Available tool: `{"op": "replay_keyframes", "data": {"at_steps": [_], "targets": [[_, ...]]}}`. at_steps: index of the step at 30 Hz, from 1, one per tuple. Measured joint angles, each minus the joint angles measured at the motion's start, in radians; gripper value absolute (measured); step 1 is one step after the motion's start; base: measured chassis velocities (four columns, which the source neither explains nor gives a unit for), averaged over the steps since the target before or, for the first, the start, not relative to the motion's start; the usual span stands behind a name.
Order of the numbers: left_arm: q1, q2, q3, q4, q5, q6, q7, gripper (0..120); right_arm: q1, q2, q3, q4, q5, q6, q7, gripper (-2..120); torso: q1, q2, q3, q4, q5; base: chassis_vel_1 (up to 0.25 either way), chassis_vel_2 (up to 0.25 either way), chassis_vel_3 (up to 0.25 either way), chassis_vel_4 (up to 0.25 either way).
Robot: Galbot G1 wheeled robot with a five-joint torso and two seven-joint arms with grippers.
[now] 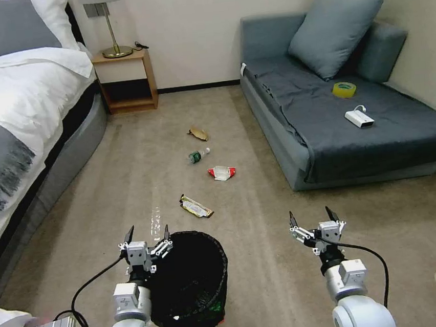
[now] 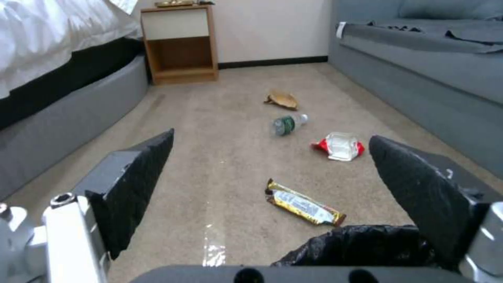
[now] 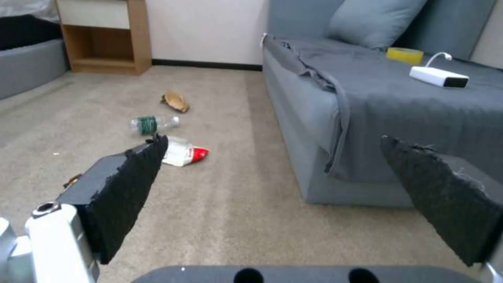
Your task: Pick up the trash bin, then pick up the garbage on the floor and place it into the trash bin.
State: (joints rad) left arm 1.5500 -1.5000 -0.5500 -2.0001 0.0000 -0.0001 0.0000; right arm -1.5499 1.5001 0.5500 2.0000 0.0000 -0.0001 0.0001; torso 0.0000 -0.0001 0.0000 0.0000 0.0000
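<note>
Presently the largest items bound the work area: a bed (image 1: 11, 101) along the left edge of the floor (image 1: 270, 282) and a grey sofa (image 1: 358, 129) along the right, with a wooden nightstand (image 1: 126, 79) at the far wall. On the sofa lie a yellow tape roll (image 1: 344, 89) and a white box (image 1: 359, 118) with a cable; neither is litter.

The trash bin (image 1: 191, 284) stands on the floor at the near edge, directly before the robot, not yet lifted. The left gripper (image 1: 146, 236) hangs over its left rim, jaws wide, one jaw just beside the liner, not yet ready to take the rim. The right gripper (image 1: 313, 217) hangs over bare carpet well to the right of the bin, jaws wide and empty.

Garbage lies in a loose line up the middle of the floor, well apart from the bin except the nearest piece: gold wrapper (image 1: 196, 206), red-and-white carton (image 1: 222, 172), small bottle (image 1: 197, 155), tan scrap (image 1: 198, 133).
</note>
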Motion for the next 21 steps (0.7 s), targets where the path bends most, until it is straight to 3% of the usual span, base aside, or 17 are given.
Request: {"op": "replay_keyframes", "data": {"at_steps": [13, 16, 21], "targets": [[0.001, 0.001, -0.01, 0.01, -0.013, -0.012, 0.005, 100, -0.001, 0.0, 0.0, 0.0, -0.001, 0.001, 0.0, 100, 0.0, 0.0, 0.0, -0.0001, -0.0001, 0.0, 0.0, 0.0, 0.0], [0.016, 0.017, -0.1, 0.107, -0.117, -0.125, 0.057, 100, -0.038, 0.024, 0.0, -0.022, -0.065, 0.052, 0.022, 100, 0.0, 0.0, 0.0, 0.0001, -0.0004, 0.0, 0.0, 0.0, 0.0], [0.019, 0.024, -0.151, 0.156, -0.17, -0.195, 0.095, 100, -0.109, 0.073, 0.0, -0.063, -0.188, 0.154, 0.068, 100, 0.0, 0.0, 0.0, 0.0, -0.0007, 0.0, 0.0, 0.0, 0.0]]}}
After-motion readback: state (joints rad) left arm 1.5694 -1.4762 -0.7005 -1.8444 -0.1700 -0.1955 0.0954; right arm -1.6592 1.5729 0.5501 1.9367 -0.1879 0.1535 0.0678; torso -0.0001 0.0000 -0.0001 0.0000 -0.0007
